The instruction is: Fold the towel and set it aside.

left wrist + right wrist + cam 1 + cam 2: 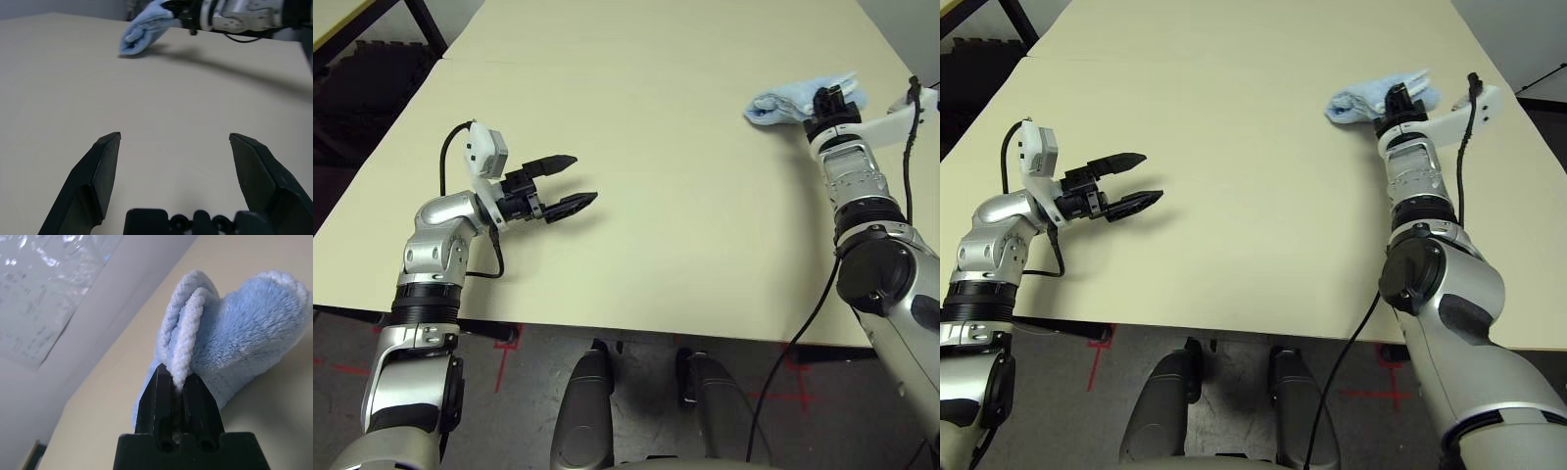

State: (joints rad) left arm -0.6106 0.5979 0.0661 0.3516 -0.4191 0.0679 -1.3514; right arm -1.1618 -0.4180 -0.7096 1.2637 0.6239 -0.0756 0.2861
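So the robot's right gripper (179, 382) is clamped on the white stitched edge of the folded light blue terry towel (249, 325), over on the right side of the cream table (646, 196). The black two-fingered left gripper (582, 182) hangs wide open, nothing in it, well apart from the towel.

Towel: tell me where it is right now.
In the left eye view, the towel is at the far right of the table, pinched in the right gripper.

A pale worktop (656, 225) stands over a grey floor (636, 392) with red tape marks (504, 362) near its front edge.
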